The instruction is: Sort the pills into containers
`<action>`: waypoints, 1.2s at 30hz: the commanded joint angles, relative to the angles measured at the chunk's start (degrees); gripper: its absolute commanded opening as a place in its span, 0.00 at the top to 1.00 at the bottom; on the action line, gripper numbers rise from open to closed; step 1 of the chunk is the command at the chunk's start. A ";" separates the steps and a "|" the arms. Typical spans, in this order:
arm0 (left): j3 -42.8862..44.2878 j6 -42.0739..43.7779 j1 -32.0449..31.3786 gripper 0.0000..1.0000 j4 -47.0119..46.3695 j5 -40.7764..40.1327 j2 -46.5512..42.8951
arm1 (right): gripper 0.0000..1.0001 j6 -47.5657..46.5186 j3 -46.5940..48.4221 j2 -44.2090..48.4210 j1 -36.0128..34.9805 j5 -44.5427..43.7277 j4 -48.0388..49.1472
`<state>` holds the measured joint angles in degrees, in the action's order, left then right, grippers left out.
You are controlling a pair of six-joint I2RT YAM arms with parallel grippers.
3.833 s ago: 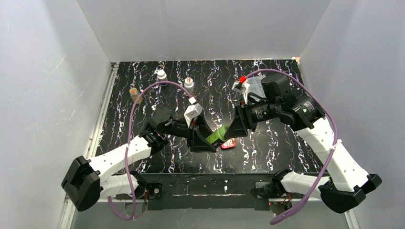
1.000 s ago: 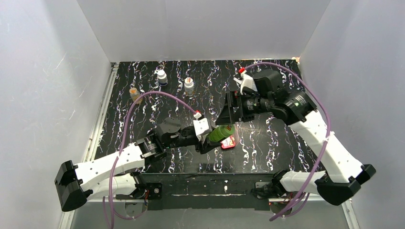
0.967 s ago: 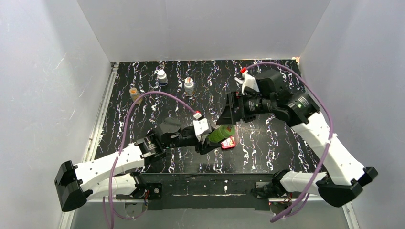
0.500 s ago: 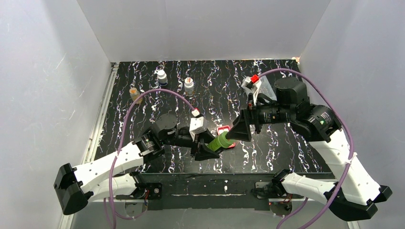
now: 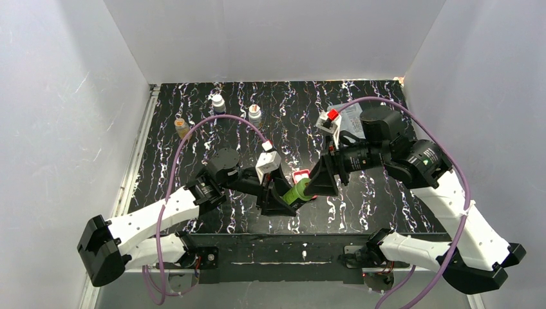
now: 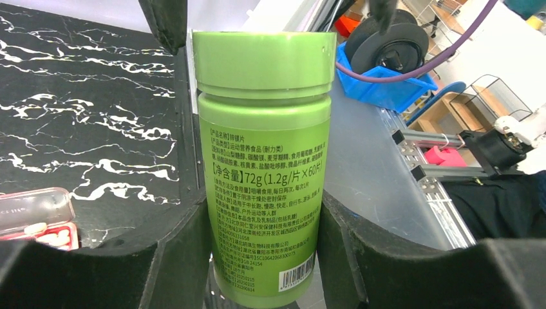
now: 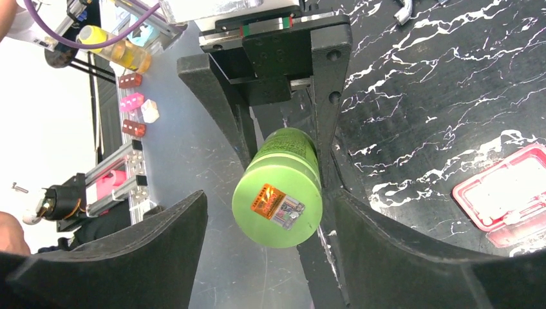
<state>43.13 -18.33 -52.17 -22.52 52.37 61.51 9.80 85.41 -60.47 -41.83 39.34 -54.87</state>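
One smooth green cylindrical bottle (image 5: pixel 296 192), clamped in left gripper (image 6: pixel 264 248); right gripper (image 5: pixel 320 183) fingers apart, flanking cap (image 7: pixel 277 206). One flat red pill case (image 5: pixel 301 175), whitish compartments (image 7: pixel 502 193), on marbled black table (image 5: pixel 360 206) beside bottle. Three small bottles (image 5: pixel 218 102) (image 5: pixel 255 112) (image 5: pixel 181 124) far-left.

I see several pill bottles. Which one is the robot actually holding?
The green plastic bottle with a green cap, clamped in the left gripper. The white-capped bluish bottle, the white bottle and the small amber bottle stand untouched farther back.

An orange bottle (image 5: pixel 181 126), a blue-labelled bottle (image 5: pixel 218 103) and a white bottle (image 5: pixel 255 113) are standing at eleven o'clock on the marbled desk (image 5: pixel 290 103); a clear bag (image 5: pixel 351 114) is lying at one o'clock.
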 commanded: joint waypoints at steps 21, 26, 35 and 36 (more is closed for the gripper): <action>3.72 2.75 1.33 1.00 0.75 -6.82 -0.36 | 0.58 -0.27 2.59 -2.35 -1.32 -6.02 -3.05; 4.04 7.98 1.25 1.00 4.58 -18.63 -1.94 | 0.65 3.62 4.45 -5.22 -1.32 -10.97 -4.77; 1.28 16.65 -1.06 1.00 0.11 -37.26 -2.57 | 0.70 18.78 7.07 -11.92 -1.39 -17.98 -5.79; 1.23 17.50 -1.66 1.00 -0.32 -39.62 -2.41 | 0.70 19.84 6.98 -12.07 -1.40 -18.92 -5.61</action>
<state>43.50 -6.04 -52.32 -15.14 26.63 60.24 21.07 92.47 -71.53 -42.29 22.37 -58.57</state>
